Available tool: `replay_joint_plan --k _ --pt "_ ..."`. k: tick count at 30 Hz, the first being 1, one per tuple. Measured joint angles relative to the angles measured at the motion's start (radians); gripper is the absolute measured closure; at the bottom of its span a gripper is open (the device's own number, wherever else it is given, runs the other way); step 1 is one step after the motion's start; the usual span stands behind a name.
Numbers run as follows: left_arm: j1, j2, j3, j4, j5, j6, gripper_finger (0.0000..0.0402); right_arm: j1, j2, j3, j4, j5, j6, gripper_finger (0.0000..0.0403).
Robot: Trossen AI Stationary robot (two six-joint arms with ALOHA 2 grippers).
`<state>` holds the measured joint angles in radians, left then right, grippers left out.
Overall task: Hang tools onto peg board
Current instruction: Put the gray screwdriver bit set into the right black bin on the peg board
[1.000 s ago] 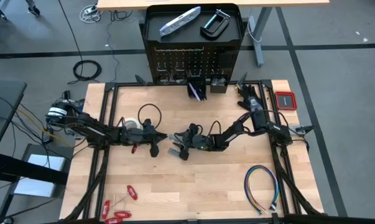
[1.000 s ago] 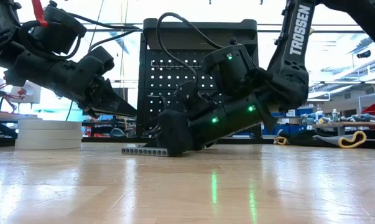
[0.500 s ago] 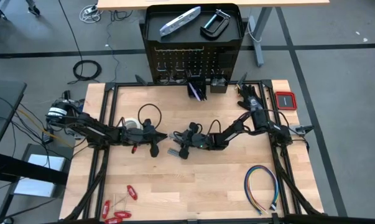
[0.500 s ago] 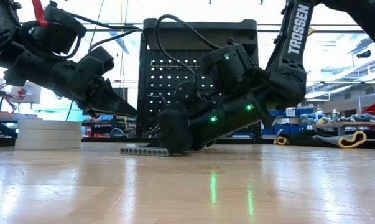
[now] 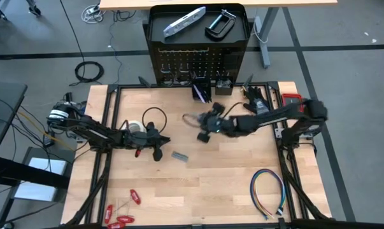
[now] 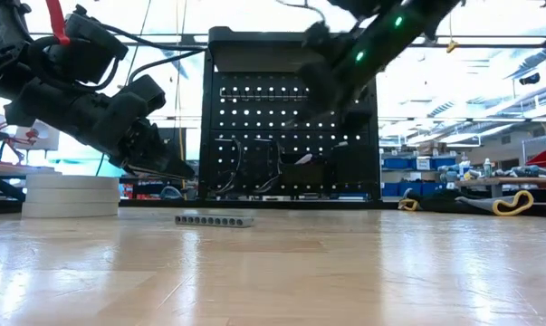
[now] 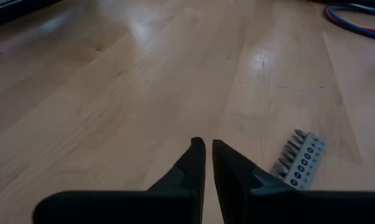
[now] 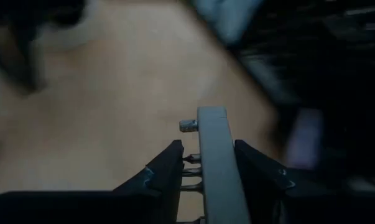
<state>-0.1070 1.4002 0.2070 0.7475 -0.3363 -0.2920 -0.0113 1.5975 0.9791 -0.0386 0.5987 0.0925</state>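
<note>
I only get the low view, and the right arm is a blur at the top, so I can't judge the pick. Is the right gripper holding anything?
Observer: Yes. Its wrist view shows the right gripper closed on a grey bar.
Operator: Then what's the grey strip on the table?
Observer: A separate piece: a grey bit holder with a row of screwdriver bits, lying flat near the left gripper.
Operator: Is the left one holding something?
Observer: No, its fingers are nearly together with nothing between them.

Overhead camera looks straight down; low one sits at table level (both share the peg board (image 5: 197, 60))
</note>
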Motion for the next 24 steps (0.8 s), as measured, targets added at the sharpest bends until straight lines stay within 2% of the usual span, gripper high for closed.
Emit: replay_joint_plan --k 5,9,15,20,24 --pt "0.0 0.0 0.0 0.001 0.0 0.0 0.0367 -0.095 -0.177 -0.002 -0.201 0.118 0.087 0.0263" --pt "0.0 0.0 0.0 0.009 0.0 0.0 0.0367 -0.222 -0.237 0.0 -0.242 0.095 0.132 0.0264" --pt "0.0 0.0 0.0 0.009 0.0 -0.001 0.0367 -0.398 -0.204 -0.001 -0.218 -0.068 0.14 0.0258" --pt "0.0 0.0 0.0 0.008 0.0 -0.002 0.0367 -0.484 -0.142 -0.001 -0.187 -0.085 0.149 0.0253" --pt "0.0 0.0 0.0 0.008 0.0 -0.002 0.0367 -0.508 -0.114 -0.001 -0.148 -0.086 0.193 0.0244"
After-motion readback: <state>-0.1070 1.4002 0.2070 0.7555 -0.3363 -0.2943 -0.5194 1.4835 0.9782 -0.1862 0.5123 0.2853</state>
